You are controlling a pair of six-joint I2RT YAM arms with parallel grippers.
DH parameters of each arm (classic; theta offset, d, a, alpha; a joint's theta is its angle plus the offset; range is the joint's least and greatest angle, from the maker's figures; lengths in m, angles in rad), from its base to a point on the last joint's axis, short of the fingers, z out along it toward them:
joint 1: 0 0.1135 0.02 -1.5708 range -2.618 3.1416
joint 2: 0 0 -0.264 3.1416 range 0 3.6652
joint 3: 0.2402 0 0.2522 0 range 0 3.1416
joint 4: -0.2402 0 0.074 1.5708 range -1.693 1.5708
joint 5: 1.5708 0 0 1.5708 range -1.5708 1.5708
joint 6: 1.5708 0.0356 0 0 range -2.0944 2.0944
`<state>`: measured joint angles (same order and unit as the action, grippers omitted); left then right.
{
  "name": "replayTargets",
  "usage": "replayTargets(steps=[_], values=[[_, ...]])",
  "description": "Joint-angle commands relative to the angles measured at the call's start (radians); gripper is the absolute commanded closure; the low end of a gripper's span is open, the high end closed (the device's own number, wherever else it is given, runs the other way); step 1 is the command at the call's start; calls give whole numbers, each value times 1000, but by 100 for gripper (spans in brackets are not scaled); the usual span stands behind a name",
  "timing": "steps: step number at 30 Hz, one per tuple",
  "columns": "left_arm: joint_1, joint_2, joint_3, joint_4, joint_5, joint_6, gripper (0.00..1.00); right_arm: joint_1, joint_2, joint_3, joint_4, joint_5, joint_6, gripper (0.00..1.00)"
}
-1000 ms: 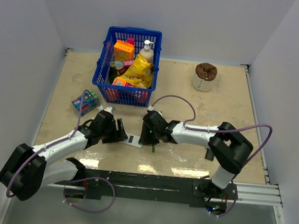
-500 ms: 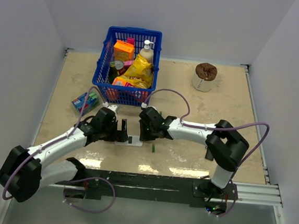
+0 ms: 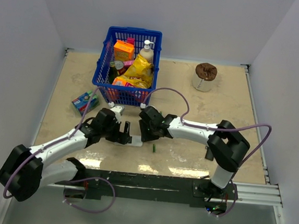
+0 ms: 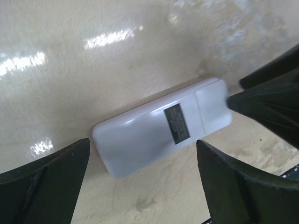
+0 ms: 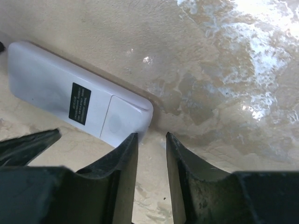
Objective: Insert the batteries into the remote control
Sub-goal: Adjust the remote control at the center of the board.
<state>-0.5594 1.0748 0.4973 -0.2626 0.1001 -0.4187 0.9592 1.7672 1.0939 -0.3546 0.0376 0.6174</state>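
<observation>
At the near middle of the table [image 3: 202, 106], between the two arms: the white remote control [image 4: 159, 126] lies flat, dark label up. Jaws of the left gripper [image 4: 142, 145] spread wide, the remote just ahead between the fingers, clear of both. Jaws of the right gripper [image 5: 152, 140] narrow, nothing between them, one fingertip at the remote's cover-end corner. One green battery [image 3: 154, 148] lies on the table, just right of the remote.

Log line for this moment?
remote control: on table, label up, cover on | left jaws: wide open, not gripping | right jaws: narrowly parted at cover end, empty
</observation>
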Motion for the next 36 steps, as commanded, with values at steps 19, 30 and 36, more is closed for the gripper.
replayTargets(steps=[19,30,36], values=[[-14,96,-126,34,-40,-242,27,-5,28,-38,103,-22,188,60],[-14,154,-138,28,-63,-276,30,-7,8,-149,14,102,177,62],[-14,160,-134,28,-68,-281,32,-7,0,-121,-73,150,134,64]])
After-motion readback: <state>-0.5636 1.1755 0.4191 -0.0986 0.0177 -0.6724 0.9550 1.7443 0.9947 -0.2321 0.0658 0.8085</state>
